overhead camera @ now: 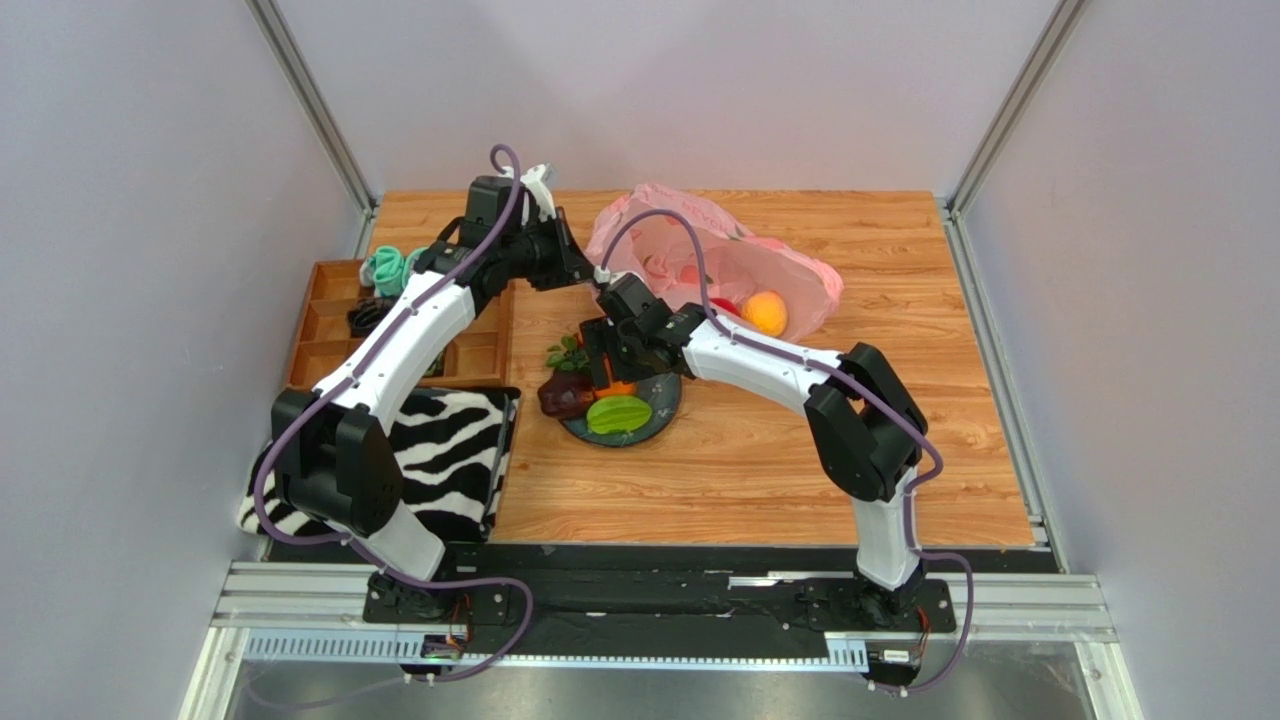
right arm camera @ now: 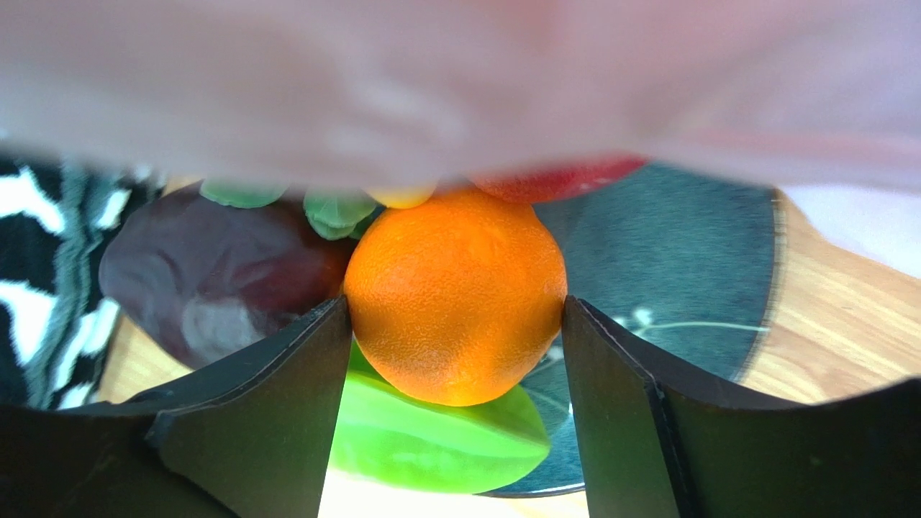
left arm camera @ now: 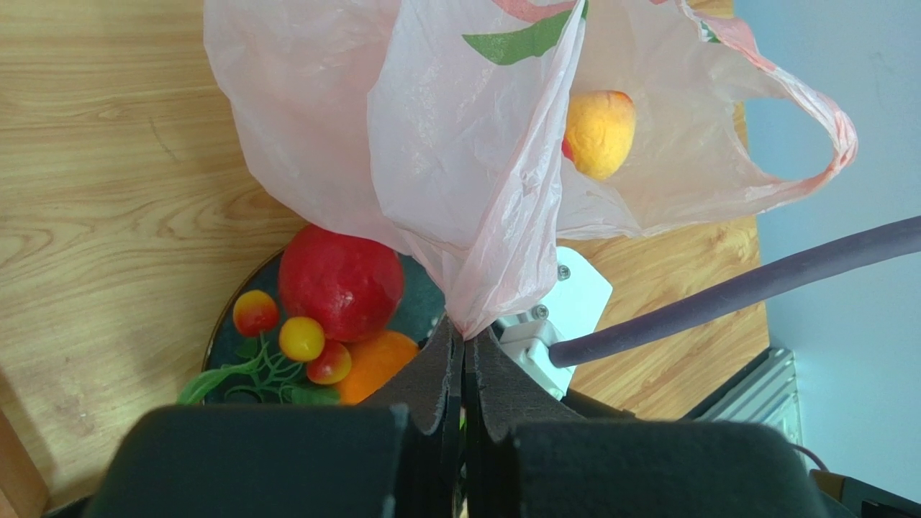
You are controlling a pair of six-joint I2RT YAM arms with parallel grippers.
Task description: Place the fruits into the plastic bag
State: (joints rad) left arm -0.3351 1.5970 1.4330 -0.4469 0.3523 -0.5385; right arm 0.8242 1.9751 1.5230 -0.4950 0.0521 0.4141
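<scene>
The pink plastic bag (overhead camera: 706, 258) lies at the back of the table with the yellow-orange peach (overhead camera: 765, 312) inside it. My left gripper (overhead camera: 583, 264) is shut on the bag's edge (left arm camera: 467, 248) and holds it up above the plate; the peach (left arm camera: 598, 132) shows through the bag. My right gripper (right arm camera: 454, 308) is down at the dark plate (right arm camera: 692, 259), jaws pressed on both sides of the orange (right arm camera: 456, 294). The green oval fruit (right arm camera: 432, 432) lies under it and the dark purple fruit (right arm camera: 205, 275) to its left. The red apple (left arm camera: 341, 283) and berries (left arm camera: 283, 329) sit on the plate.
A zebra-striped cloth (overhead camera: 451, 447) lies at the front left, a little left of the plate. A wooden compartment tray (overhead camera: 334, 323) with small items stands at the far left. My right arm's purple cable (left arm camera: 735, 291) arcs over the bag.
</scene>
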